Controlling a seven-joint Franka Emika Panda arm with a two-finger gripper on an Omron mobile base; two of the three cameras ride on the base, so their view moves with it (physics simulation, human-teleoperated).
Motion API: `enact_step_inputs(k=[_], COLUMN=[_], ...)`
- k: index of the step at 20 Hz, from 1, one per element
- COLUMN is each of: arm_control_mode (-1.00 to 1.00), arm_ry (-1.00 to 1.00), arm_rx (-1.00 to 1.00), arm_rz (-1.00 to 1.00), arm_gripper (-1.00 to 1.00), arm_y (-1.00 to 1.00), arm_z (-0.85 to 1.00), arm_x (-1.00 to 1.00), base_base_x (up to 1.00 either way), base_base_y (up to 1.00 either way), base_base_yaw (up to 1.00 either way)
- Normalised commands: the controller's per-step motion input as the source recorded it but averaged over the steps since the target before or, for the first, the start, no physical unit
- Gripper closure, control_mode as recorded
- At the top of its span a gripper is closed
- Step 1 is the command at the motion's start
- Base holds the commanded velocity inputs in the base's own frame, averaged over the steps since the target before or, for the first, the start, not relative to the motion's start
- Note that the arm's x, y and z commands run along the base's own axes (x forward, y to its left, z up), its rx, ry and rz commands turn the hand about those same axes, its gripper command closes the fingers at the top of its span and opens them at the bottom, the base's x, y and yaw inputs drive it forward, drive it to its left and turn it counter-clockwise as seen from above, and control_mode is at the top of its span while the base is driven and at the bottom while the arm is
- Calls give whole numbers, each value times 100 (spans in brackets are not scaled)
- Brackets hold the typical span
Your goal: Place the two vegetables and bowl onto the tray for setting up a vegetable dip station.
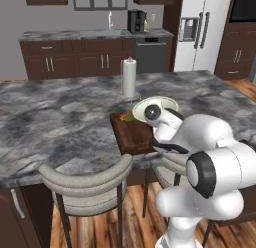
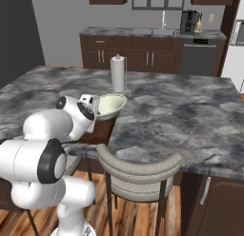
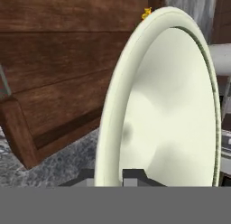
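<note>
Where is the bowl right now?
The bowl is held by its rim in the shut tool, over the tray's far right end, just in front of the paper-towel roll.

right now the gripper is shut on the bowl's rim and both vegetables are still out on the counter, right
Not quite. The gripper is shut on the bowl's rim, but the carrot and the green vegetable already lie on the wooden tray, as the left base view shows.

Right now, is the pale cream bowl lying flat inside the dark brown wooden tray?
No, the bowl is held tilted by its rim beside the tray.
</note>
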Motion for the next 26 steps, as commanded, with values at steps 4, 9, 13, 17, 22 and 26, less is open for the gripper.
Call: enact_step_inputs(k=[4,9,13,17,22,26], arm_control_mode=[-100,-100,-100,-100,-100,-100], arm_ry=[1,6,1,0,0,0], arm_rx=[0,0,0,0,0,0], arm_rz=[15,15,13,8,4,3], arm_gripper=[100,100,100,100,100,100], arm_y=[24,31,33,3,0,0], arm_z=[2,0,-2,-15,-38,-42], arm_x=[-18,0,0,6,2,0], base_base_x=[0,0,0,0,0,0], base_base_y=[0,0,0,0,0,0], base_base_yaw=[0,0,0,0,0,0])
